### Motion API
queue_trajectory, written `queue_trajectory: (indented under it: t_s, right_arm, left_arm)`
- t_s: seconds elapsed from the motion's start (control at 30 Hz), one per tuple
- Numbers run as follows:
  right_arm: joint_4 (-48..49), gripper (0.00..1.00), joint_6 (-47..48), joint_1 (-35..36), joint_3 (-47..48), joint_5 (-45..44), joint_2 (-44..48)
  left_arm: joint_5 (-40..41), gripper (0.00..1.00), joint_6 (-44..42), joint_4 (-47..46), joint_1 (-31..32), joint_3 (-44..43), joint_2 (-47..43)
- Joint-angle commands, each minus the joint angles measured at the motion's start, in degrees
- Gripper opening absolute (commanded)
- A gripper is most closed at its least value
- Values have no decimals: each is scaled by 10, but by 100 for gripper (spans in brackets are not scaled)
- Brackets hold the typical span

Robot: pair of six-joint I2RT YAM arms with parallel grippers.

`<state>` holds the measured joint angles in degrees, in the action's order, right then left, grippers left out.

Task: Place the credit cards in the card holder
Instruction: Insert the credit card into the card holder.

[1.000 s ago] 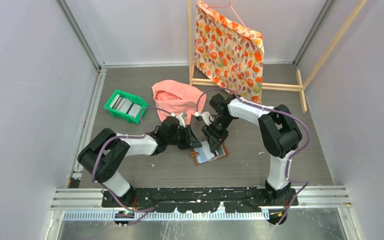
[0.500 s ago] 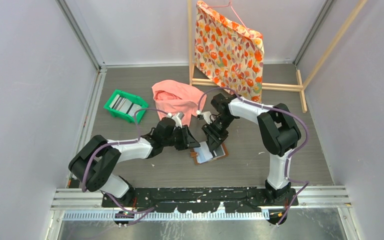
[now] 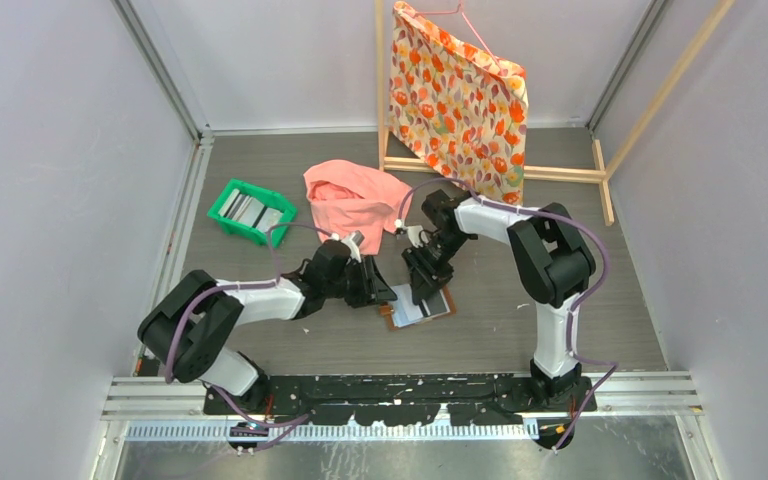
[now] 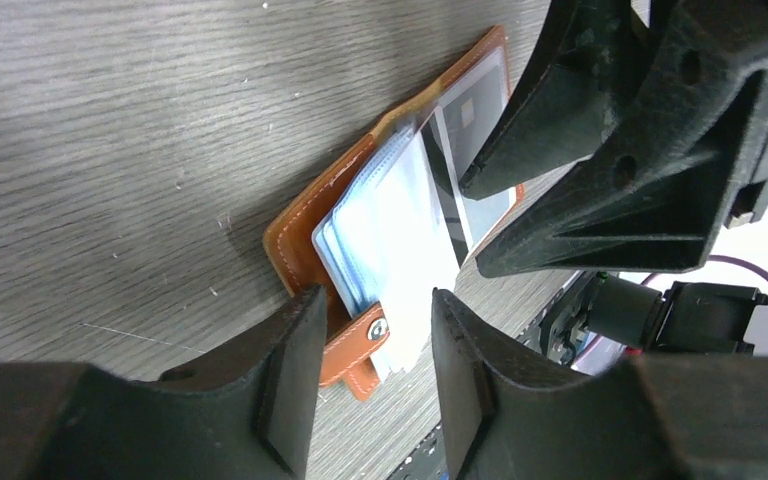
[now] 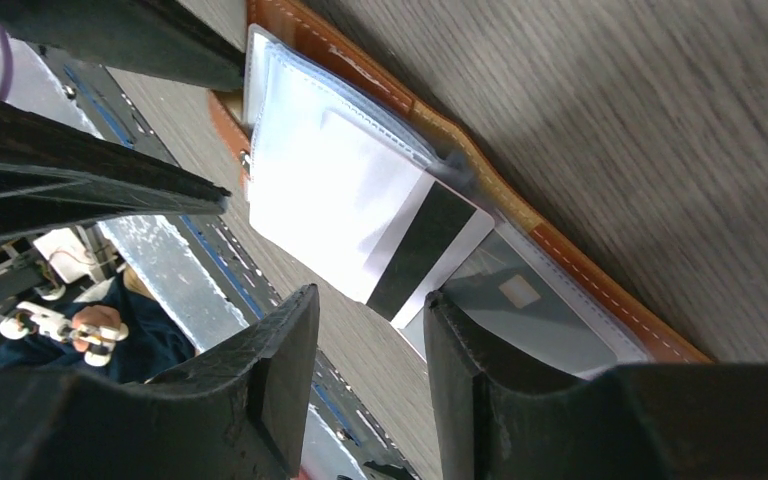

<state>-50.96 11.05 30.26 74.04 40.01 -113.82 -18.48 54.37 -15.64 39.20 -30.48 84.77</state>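
We are watching left gripper (image 4: 372,320) moving in on card holder (image 4: 295,235), jaws widening astride snap tab (image 4: 358,352), holding nothing, likely bracing it for insertion; right gripper (image 5: 368,310) hovering half-open over part-sleeved striped card (image 5: 430,240); grip, we cannot tell.

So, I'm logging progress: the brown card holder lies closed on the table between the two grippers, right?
Not quite: the card holder lies open, not closed; the left wrist view shows it spread flat. The rest is right.
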Motion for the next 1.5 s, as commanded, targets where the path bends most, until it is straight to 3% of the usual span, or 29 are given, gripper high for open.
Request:
queue_trajectory:
  t_s: [0.0,0.6,0.77,0.97,1.47]
  right_arm:
    - [18,48,-14,2,4,26,-16]
    - [48,48,-38,2,6,144,-28]
    - [3,48,17,-5,27,110,6]
    - [36,44,-4,-6,-2,17,39]
    - [37,38,-39,-1,12,52,-37]
  left_arm:
    - [-13,46,20,-45,-4,6,27]
    - [-20,37,33,-67,-4,7,48]
    - [-6,39,22,-44,-4,3,30]
    - [8,41,1,-1,-5,-12,8]
    - [-27,29,20,-44,-5,-13,71]
